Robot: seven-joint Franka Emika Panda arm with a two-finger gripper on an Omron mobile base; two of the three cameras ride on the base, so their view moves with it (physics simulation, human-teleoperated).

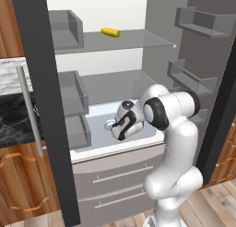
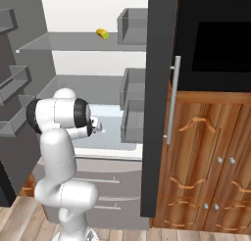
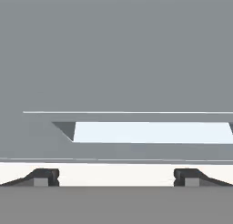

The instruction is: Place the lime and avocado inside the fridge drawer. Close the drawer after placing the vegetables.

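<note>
The fridge [image 1: 115,60] stands open, its dark door [image 1: 39,106] swung to the left edge of the left base view, with grey bins on the inside of both doors. Below the glass shelf [image 1: 129,41] the fridge drawer [image 1: 99,124] is pushed in, and the fridge's own light floor can be seen; its white front rim runs just above two darker grey drawers [image 1: 120,184] with long bar handles. What shows of the fridge floor is bare, though the arm hides part of it in both base views.

The white arm [image 1: 173,147] bends forward over the fridge's front rim, its hand reaching in above the floor's right half. The gripper [image 1: 111,125] hangs over the floor near the middle, and in the hand view the two fingertips [image 3: 45,176] stand wide apart with nothing between them, facing the grey back wall and a pale slot.

A yellow corn cob [image 1: 110,32] lies on the glass shelf, toward its back edge; it is no part of the job.

Neither the lime nor the avocado can be made out anywhere, so where they lie cannot be told. By my reading, the drawer is already shut, and whether the fruit is already inside stays uncertain.
</note>
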